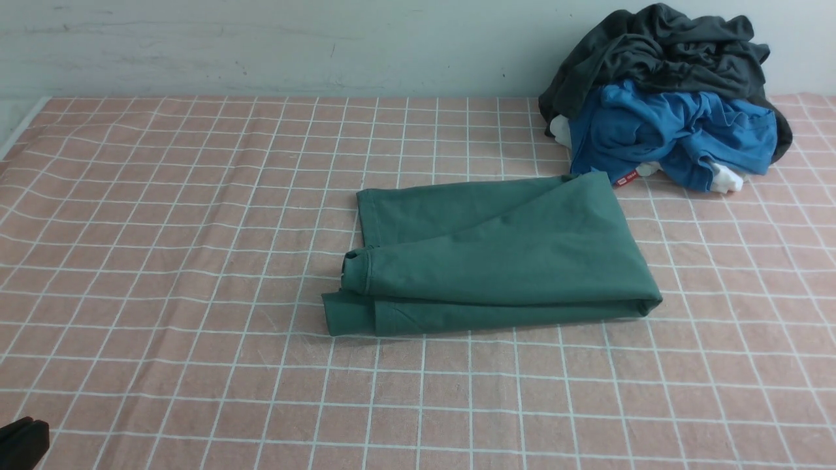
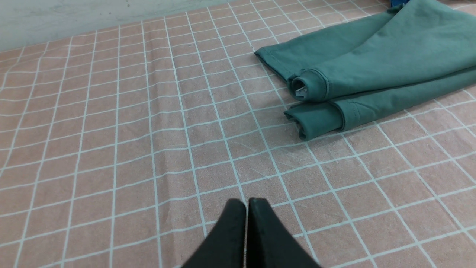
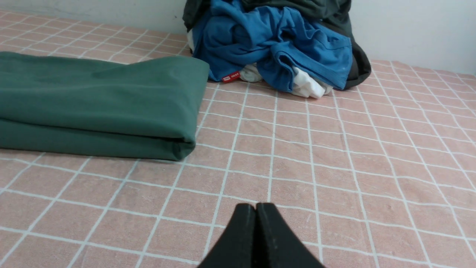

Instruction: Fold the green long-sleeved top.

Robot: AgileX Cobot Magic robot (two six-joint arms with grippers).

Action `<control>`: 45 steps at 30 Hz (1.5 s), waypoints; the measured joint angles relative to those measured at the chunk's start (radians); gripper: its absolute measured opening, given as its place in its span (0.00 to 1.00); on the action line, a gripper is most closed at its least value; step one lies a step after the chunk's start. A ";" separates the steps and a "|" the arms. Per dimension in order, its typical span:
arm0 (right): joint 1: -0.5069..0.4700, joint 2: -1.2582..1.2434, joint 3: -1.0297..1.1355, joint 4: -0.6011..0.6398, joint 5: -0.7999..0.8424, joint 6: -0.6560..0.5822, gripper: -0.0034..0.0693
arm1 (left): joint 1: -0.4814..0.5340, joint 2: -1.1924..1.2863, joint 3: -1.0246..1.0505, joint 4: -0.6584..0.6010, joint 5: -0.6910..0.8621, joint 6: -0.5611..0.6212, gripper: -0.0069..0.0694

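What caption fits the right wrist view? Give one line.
Shut right pincer hovers over the checked cloth beside the folded green top, clothes pile behind.

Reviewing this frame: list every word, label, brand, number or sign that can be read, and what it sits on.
No text can be read in any view.
Red tag on the blue garment: white marks, too small and blurred to read.
Green long-sleeved top: folded, no logo or neck tag showing.
Checked tablecloth: grid lines only, no print.
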 joint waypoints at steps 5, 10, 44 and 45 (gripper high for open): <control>0.000 0.000 0.000 0.000 0.000 0.000 0.03 | 0.000 0.000 0.000 0.000 0.000 0.000 0.09; 0.000 0.000 0.000 -0.001 0.001 0.000 0.03 | 0.000 -0.019 0.014 0.002 -0.001 0.000 0.09; 0.000 0.000 0.000 -0.004 0.003 -0.002 0.03 | 0.095 -0.161 0.363 0.148 -0.282 -0.197 0.09; 0.000 0.000 0.000 -0.004 0.003 -0.002 0.03 | 0.095 -0.161 0.363 0.148 -0.282 -0.197 0.09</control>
